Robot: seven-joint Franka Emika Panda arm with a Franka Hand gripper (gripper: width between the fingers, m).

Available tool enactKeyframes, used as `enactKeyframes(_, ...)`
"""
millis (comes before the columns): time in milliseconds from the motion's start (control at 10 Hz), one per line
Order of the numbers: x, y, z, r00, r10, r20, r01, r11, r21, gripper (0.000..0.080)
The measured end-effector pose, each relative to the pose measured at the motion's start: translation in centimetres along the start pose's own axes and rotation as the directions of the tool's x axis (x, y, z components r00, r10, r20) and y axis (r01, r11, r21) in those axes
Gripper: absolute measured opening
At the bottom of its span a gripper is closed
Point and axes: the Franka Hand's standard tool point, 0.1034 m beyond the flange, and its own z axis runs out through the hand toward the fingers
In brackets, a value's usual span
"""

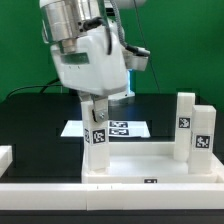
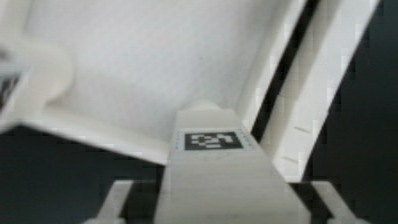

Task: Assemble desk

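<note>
Exterior view shows the hand (image 1: pixel 97 104) grasping a leg (image 1: pixel 98 140) upright over the tabletop's (image 1: pixel 140 160) corner. If the leg tilts or sits off its socket, it could jam or topple once freed.

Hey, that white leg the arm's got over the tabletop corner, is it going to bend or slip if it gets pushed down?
The leg looks like a stiff square plastic post, so bending seems unlikely. Its smooth flat sides might slip between the fingers. It stands upright at the tabletop corner, tall and narrow, so it could tip if released unseated.

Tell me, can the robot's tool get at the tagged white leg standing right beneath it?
Probably yes: the tool sits closed around the top of the leg, with nothing between them.
</note>
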Motion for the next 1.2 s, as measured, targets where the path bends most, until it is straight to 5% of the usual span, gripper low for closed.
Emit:
enactKeyframes(200, 0.34, -0.38, 0.07, 0.982, 0.189, 0.026, -0.19, 0.981, 0.039, 0.0288)
enactKeyframes(400, 0.25, -0.41, 0.09, 0.981, 0.193, 0.026, -0.193, 0.98, 0.039, 0.0288)
enactKeyframes(500, 0.23, -0.41, 0.1, 0.988, 0.153, 0.024, -0.153, 0.987, 0.04, 0.0477)
enactKeyframes(600, 0.04, -0.35, 0.18, 0.999, -0.045, 0.014, 0.045, 0.998, 0.032, 0.0591)
enactKeyframes(800, -0.2, -0.13, 0.38, 0.939, -0.341, 0.038, 0.341, 0.94, 0.012, 0.0632)
enactKeyframes(1200, -0.09, -0.12, 0.38, 0.818, -0.575, 0.031, 0.575, 0.818, 0.02, 0.0649)
